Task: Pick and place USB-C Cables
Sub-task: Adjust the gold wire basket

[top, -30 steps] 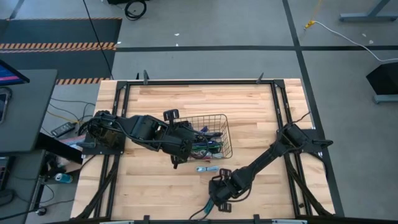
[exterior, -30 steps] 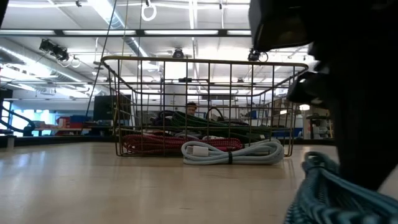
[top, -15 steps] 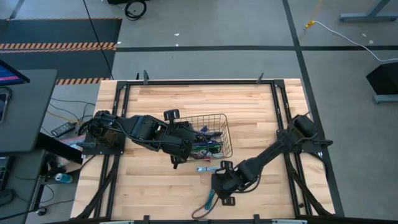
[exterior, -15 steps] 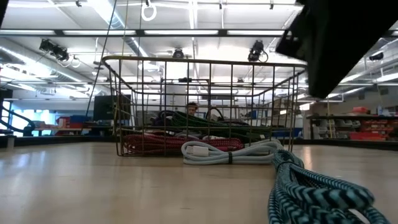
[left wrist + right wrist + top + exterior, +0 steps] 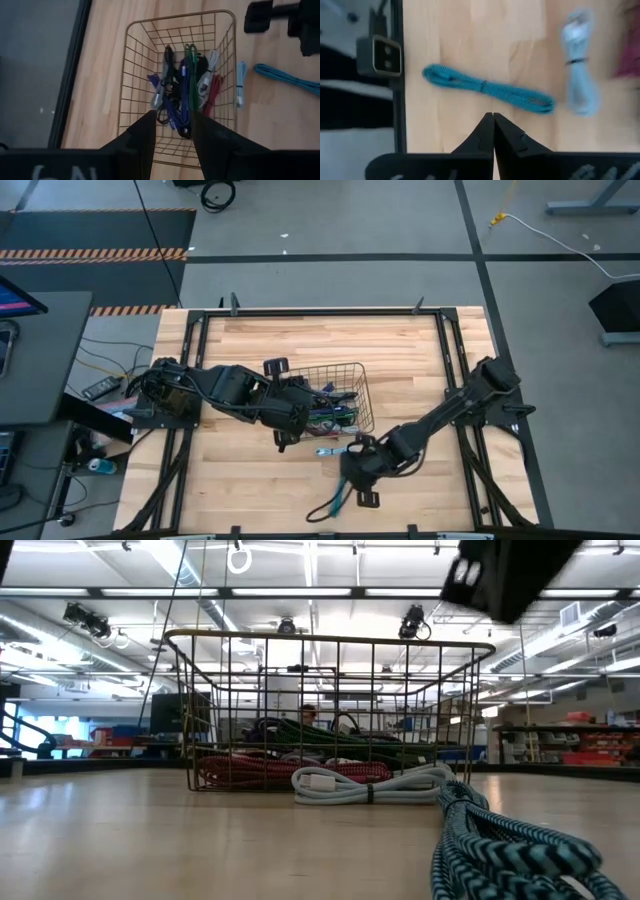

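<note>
While two cables already lie out on the bench, most of the job looks undone: the bulk of the USB-C Cables is in the wire basket as a tangle of purple, green, black, grey and maroon

Out so far, as far as I can see:
- teal braided cable, stretched out near the front edge of the bench, well clear of the basket
- pale blue cable, bundled with a tie, lying just outside the basket wall on the front side

Right tool: fingers pinched together, nothing between them, hanging above the bench right by the teal cable, which lies free. My read is it's between picks and the teal one counts as placed

Left tool: part open, a moderate gap, nothing in it, parked at the basket's end and looking down its length at the pile. Reads more like waiting or steadying than picking; can't tell if it touches the wire

Rough count: two out, maybe eight or more in the basket, exact number not readable because they overlap. Call it early stage. Tangle is the risk, one pick could drag a neighbour out with it
</note>
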Controlling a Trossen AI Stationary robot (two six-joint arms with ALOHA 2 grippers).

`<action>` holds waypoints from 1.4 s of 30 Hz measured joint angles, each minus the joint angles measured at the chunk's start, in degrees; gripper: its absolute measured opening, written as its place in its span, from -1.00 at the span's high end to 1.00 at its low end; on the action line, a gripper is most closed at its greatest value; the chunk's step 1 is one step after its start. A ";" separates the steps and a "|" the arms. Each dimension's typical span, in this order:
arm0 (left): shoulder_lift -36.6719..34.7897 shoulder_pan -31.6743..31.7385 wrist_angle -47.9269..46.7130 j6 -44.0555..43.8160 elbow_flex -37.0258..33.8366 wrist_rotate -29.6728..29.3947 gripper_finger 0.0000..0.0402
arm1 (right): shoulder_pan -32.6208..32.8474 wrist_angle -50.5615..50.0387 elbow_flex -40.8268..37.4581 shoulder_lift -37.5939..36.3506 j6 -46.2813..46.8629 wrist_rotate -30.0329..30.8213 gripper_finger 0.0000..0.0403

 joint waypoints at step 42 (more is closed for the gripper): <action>0.52 -9.95 -0.01 -30.27 -0.02 -11.26 0.44 | -30.95 7.72 -9.71 -11.15 -42.88 -12.15 1.00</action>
